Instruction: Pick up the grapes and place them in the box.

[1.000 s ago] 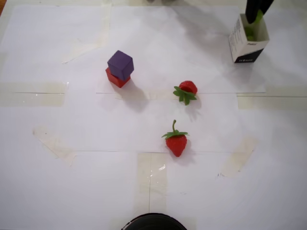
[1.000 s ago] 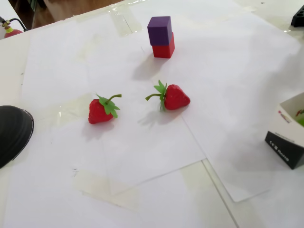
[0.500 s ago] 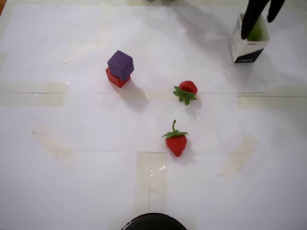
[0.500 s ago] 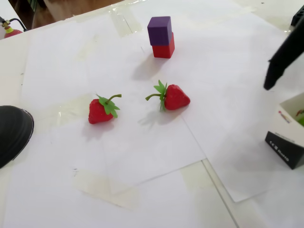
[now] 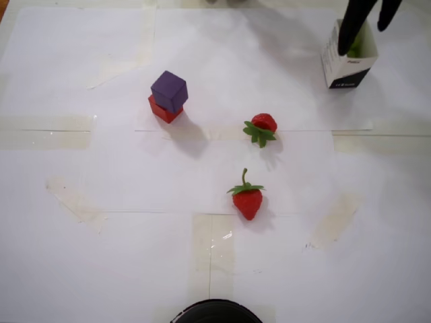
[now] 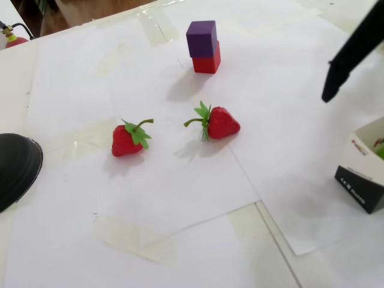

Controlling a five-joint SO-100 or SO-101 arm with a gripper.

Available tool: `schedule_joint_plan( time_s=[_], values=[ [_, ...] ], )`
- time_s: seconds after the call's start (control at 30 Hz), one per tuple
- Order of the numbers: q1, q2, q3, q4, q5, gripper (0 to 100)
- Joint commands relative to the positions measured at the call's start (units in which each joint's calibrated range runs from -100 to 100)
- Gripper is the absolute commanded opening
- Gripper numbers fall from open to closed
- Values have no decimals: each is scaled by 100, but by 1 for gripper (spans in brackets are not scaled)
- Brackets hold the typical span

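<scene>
A grape (image 5: 357, 47) shows as a patch of light green inside the open top of the box (image 5: 345, 67), at about two o'clock in the overhead view; in the fixed view only a sliver of green (image 6: 380, 151) shows at the right edge, inside the same carton (image 6: 362, 174). The box stands upright on the paper-covered bench (image 5: 101, 269), white with a black band at its base.

Over the box the gripper (image 5: 364, 35) hangs with its two dark fingers spread apart and nothing between them: one finger (image 5: 351, 27) reaches down across the carton's opening, the other (image 5: 388, 13) lies off to the right of it in the overhead view. In the fixed view a single dark finger (image 6: 347, 54) comes in from the right edge at about two to three o'clock, its tip above and apart from the box.

Toward the middle of the overhead view lie two strawberries: one (image 5: 262, 126) near the centre, leaves pointing to seven o'clock, and another (image 5: 248, 199) at six o'clock from it, stem up. They are well apart from the box. At ten o'clock from the centre a purple cube (image 5: 169, 91) sits on a red cube (image 5: 161, 110), turned slightly askew. A dark round object (image 5: 215, 312) pokes in at the bottom edge, at six o'clock.
</scene>
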State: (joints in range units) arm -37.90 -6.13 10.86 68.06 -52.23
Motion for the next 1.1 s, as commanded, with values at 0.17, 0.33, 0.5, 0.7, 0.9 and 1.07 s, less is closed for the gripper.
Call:
schedule_joint_plan(
  time_s=[0.17, 0.33, 0.5, 0.7, 0.9, 1.07],
  values=[
    [2062, -3127, 2205, -834, 508, 5],
    [3048, -4752, 3932, -1047, 527, 2],
    [3430, -6111, 5714, -1414, 469, 0],
    [3474, -7839, 7787, -1757, 400, 0],
    [3393, -8664, 8805, -2076, 498, 0],
    [3423, -8888, 8914, -1520, 615, 0]
  ],
)
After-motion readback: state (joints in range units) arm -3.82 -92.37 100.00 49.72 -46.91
